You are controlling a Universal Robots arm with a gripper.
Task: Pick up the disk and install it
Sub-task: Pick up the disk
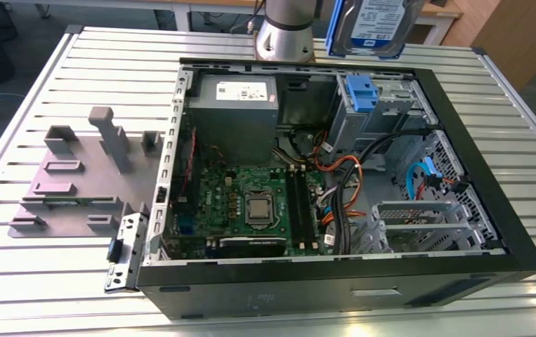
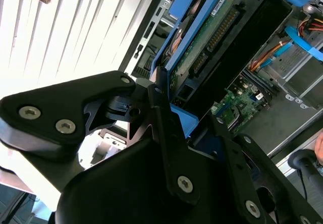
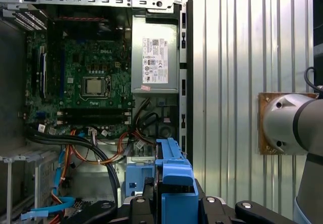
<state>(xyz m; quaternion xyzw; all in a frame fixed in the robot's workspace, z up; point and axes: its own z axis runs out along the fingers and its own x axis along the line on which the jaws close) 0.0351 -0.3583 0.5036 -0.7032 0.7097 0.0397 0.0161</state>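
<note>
I hold the disk (image 1: 376,27) clear above the open computer case (image 1: 455,105), at the case's 12 o'clock edge in the exterior view. My gripper (image 2: 174,118) is closed on it: in the second wrist view the black fingers (image 2: 166,128) clamp the blue side bracket (image 3: 174,176), with the drive's green circuit board (image 2: 204,37) running away from them. In the first wrist view the bracket stands between the fingers, directly over the case interior.

Current step, as I judge it — transport and alignment for insertion. The likely target is the drive cage (image 1: 380,105) with its blue latch piece (image 1: 360,91), at roughly 1 o'clock from the motherboard (image 1: 249,203) in the exterior view.

Procedure for doing this well:

1. Maintain a firm grip on the bracket; it is plastic, and a skewed grip could let the drive pivot.
2. Square the drive's long edges to the cage rails before lowering. A tilted entry would probably jam.
3. Keep clear of the orange and black cables (image 1: 343,175) at 6 o'clock of the cage — they could snag the connector end.
4. Avoid the grey power supply (image 1: 234,105) at 9 o'clock of the cage.
5. Lower slowly until the bracket seats; do not force it.

The drive is not yet touching the case.
</note>
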